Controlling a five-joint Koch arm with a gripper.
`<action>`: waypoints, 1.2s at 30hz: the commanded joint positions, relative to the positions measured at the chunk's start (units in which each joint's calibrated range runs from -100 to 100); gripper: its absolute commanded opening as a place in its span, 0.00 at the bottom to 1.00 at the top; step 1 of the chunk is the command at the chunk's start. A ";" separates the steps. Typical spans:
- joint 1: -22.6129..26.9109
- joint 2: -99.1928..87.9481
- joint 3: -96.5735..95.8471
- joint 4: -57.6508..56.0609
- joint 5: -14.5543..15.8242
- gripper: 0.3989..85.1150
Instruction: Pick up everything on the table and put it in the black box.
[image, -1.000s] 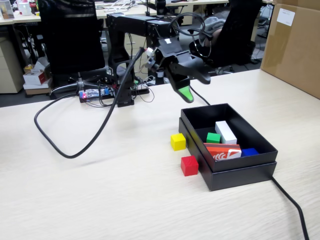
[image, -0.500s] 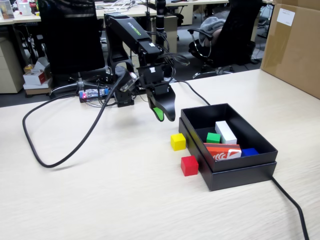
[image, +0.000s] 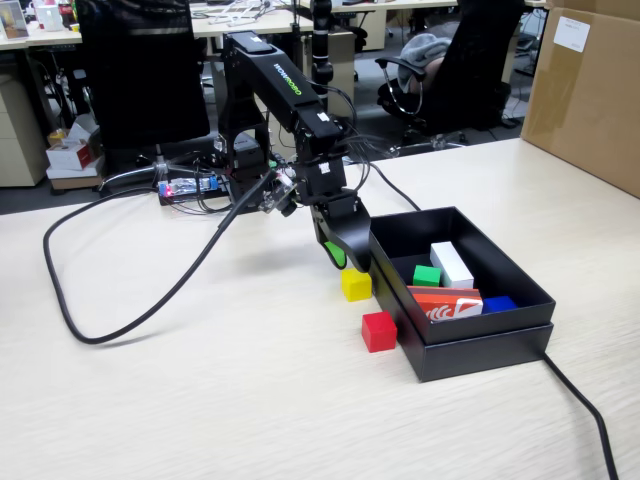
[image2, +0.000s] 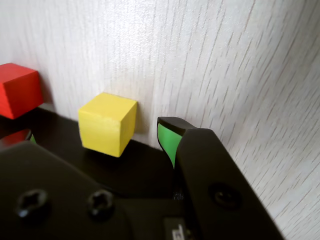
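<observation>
while jaws (image2: 150, 137) flank yellow cube (image2: 107, 123), table open.

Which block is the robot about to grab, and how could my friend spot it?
Find the black box on the table; two blocks sit outside its near-left corner. The one meant is the yellow block, right under the gripper. Its neighbour, the red block, sits nearer the camera, clear of the gripper.

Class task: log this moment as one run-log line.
gripper: open, around small yellow cube | red cube: on table | black box: holds blocks
</observation>
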 joint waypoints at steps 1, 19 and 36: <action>-0.05 0.40 4.44 2.39 0.00 0.56; -0.15 8.43 5.26 3.60 -0.34 0.34; -1.61 -12.57 7.43 -4.78 0.00 0.01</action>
